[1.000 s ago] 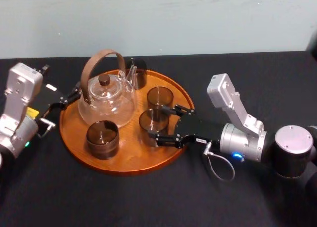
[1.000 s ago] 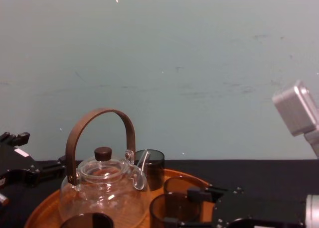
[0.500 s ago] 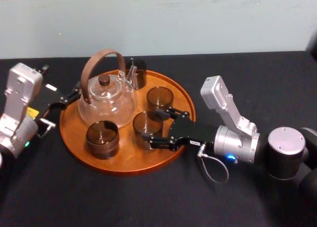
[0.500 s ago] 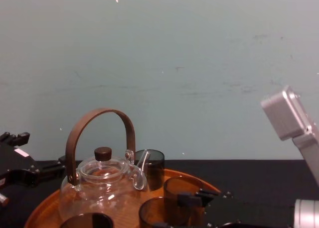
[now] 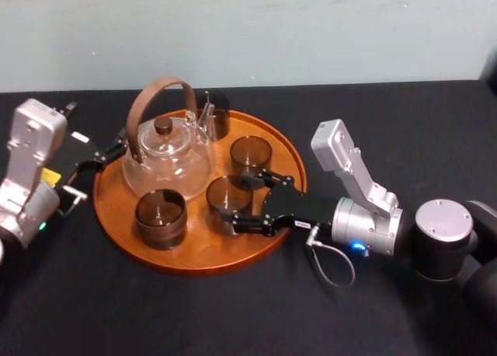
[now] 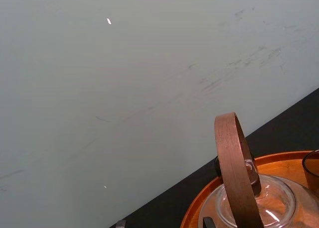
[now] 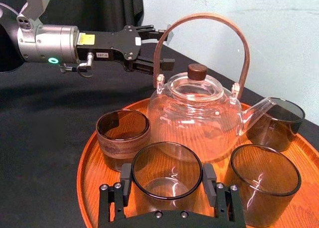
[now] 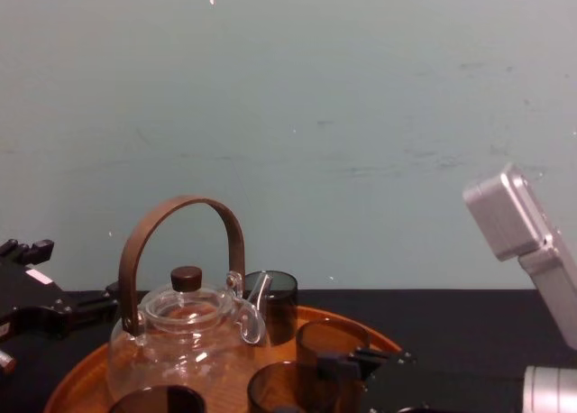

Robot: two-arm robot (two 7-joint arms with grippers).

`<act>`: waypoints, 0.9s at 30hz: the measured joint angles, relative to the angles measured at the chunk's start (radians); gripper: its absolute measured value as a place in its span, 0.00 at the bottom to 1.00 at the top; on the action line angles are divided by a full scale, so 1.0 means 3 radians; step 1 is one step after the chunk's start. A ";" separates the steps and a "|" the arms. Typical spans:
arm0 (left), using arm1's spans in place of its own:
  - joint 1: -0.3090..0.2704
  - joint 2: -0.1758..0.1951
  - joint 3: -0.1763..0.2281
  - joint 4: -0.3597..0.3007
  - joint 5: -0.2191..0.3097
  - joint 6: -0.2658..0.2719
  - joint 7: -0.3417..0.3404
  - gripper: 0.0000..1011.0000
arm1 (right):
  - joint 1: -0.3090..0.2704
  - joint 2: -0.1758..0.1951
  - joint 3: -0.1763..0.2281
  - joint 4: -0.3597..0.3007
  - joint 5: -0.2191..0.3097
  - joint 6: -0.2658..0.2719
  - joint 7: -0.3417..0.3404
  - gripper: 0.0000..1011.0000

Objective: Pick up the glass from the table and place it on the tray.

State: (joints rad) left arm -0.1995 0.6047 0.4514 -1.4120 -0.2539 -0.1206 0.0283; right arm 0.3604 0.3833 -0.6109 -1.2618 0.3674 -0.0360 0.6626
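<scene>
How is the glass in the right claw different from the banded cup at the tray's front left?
The glass is plain smoky see-through; the banded cup has a brown band round its lower part. The glass sits gripped between the right claw's fingers; the cup stands free. Both are upright, empty and inside the tray rim.

**Colours across the tea set**

From my station the table point(image 5: 194, 317) reads flat matte black. The tray point(image 5: 194, 251) is orange-brown with streaky wood grain. The glass point(image 7: 167, 175) is see-through smoky brown, and so is the cup behind it point(image 5: 250, 150). The teapot point(image 5: 167, 169) is clear, with a mid-brown handle point(image 5: 161, 82) and a dark brown knob point(image 5: 163, 126). My right gripper point(image 5: 235, 195) is black. The left gripper point(image 7: 164, 48) is black too, with a yellow label point(image 7: 86, 39). The wall point(image 5: 272, 29) is pale blue-green, faintly scuffed.
</scene>
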 joint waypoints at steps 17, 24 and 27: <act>0.0000 0.0000 0.0000 0.0000 0.0000 0.0000 0.0000 0.99 | 0.0023 -0.0034 -0.0014 0.0090 -0.0007 -0.0003 0.0001 0.86; 0.0000 0.0000 0.0000 0.0000 0.0000 0.0000 0.0000 0.99 | 0.0028 -0.0045 -0.0010 0.0109 -0.0021 -0.0004 -0.0018 0.86; 0.0000 0.0000 0.0000 0.0000 0.0000 0.0000 0.0000 0.99 | 0.0025 -0.0045 -0.0011 0.0108 -0.0047 -0.0014 -0.0046 0.86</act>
State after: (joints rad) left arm -0.1995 0.6047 0.4514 -1.4120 -0.2539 -0.1205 0.0283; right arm 0.3677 0.3697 -0.6141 -1.2295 0.3532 -0.0403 0.6488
